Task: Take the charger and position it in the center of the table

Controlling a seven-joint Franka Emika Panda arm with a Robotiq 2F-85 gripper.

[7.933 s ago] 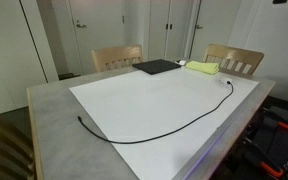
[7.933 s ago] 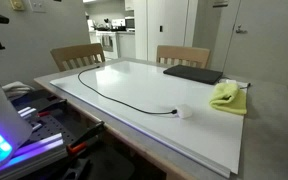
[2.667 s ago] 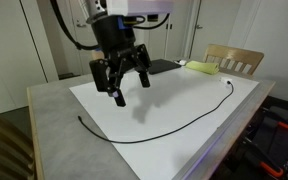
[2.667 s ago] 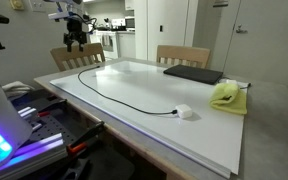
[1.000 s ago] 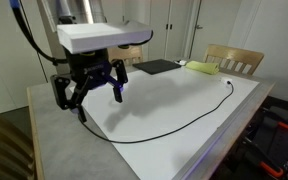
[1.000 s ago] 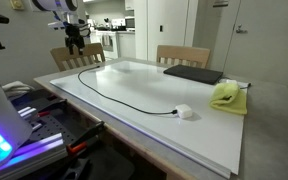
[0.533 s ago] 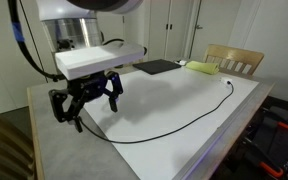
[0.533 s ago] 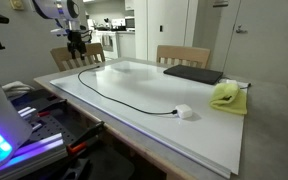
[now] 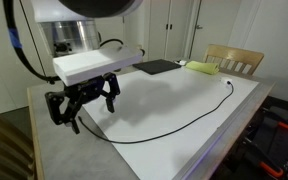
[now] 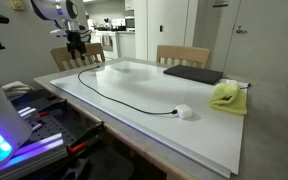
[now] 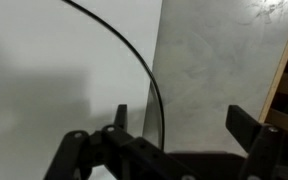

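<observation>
The charger (image 9: 174, 128) is a thin black cable lying in a long curve across the white sheet on the table (image 9: 42, 122). It also shows in an exterior view (image 10: 124, 98), ending at a small white block (image 10: 184, 113). My gripper (image 9: 82, 108) hangs open and empty above the cable's end near the sheet's corner; it is small and far off in an exterior view (image 10: 79, 42). In the wrist view the cable (image 11: 134, 55) runs down beside one finger, the open gripper (image 11: 184, 125) mostly over grey tabletop (image 11: 219, 60).
A flat black pad (image 9: 156, 67) and a yellow-green cloth (image 9: 203, 68) lie at the sheet's far end. Wooden chairs (image 9: 234, 58) (image 10: 182, 55) stand along the table's side. Equipment with lights (image 10: 4, 140) sits off the near edge.
My gripper has moved from out of view toward the table's corner and lower, now above the cable's end. The cable has not moved.
</observation>
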